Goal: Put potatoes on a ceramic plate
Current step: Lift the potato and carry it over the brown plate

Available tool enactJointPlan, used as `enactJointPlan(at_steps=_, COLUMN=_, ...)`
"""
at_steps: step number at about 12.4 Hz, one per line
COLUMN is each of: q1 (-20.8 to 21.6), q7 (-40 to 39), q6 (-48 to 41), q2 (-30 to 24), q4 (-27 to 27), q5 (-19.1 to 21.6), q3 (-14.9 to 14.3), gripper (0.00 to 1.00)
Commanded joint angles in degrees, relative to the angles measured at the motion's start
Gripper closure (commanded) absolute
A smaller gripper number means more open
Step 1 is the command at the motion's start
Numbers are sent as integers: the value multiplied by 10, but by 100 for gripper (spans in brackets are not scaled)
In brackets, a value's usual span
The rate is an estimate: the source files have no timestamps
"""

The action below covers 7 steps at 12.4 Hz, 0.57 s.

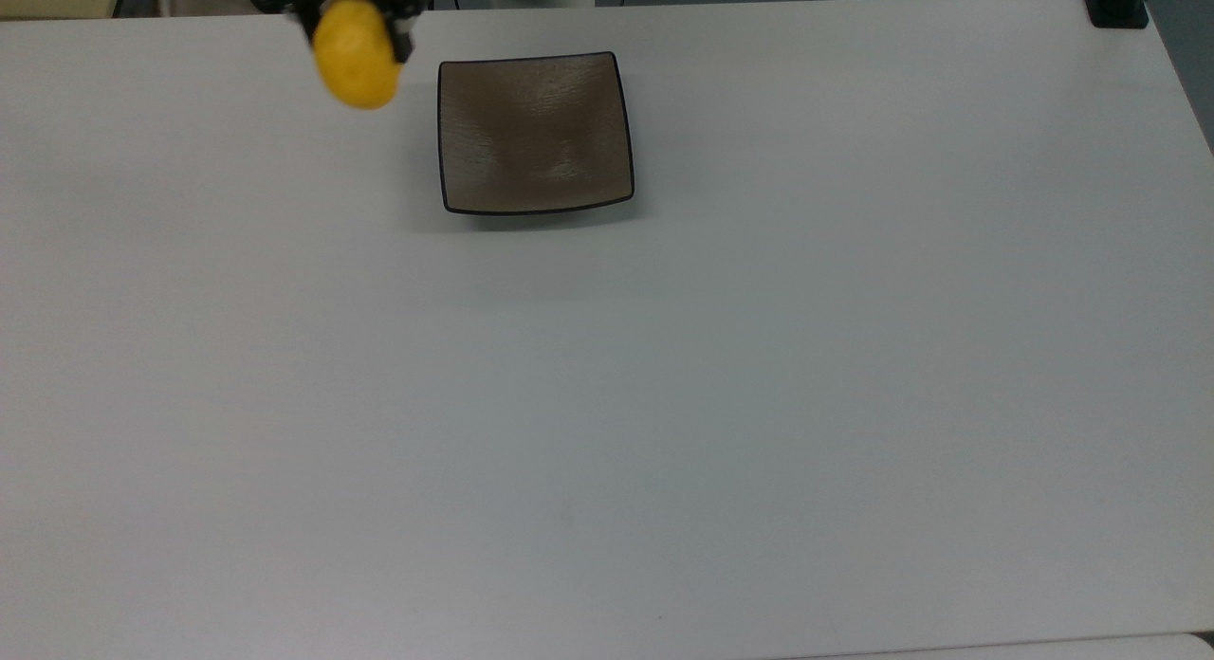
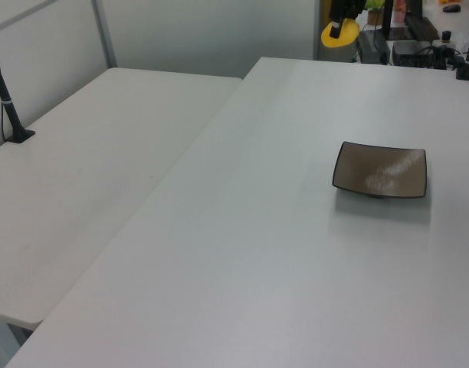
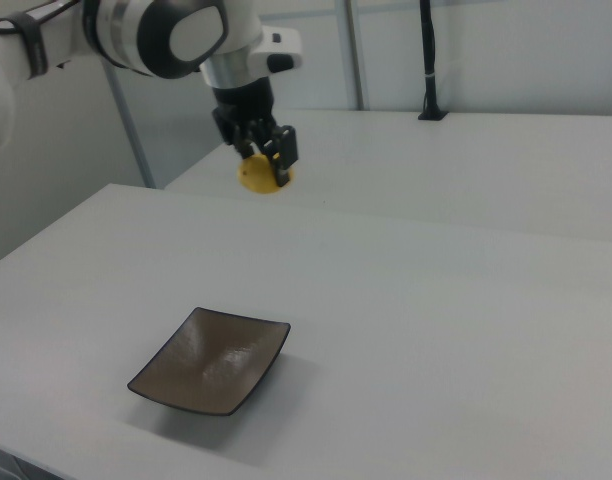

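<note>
White table, second white table beside it, black clamped post.

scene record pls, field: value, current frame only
end effector: shut on the potato, raised above the table
potato: yellow, held in the air, just off the top view's left edge of the plate
ceramic plate: square, grey-brown, black rim, nothing on it
table: white, carries the plate
task state: potato not yet on the plate
</note>
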Motion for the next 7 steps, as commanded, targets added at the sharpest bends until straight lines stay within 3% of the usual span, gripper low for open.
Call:
enactJointPlan(at_steps=1, q1=36, q7=-70, q6=0, q2=-87, q4=-122, q5=28, q3=-5, gripper=100)
enactJointPlan(at_steps=5, q1=69, q7=-85, q6=6, q2=-103, q4=-197, q5=29, q3=-1, gripper=100)
enactJointPlan(at_steps=7, q1=72, q7=-88, q6=20, q2=-101, q4=-235, q5=28, q3=21, gripper=100)
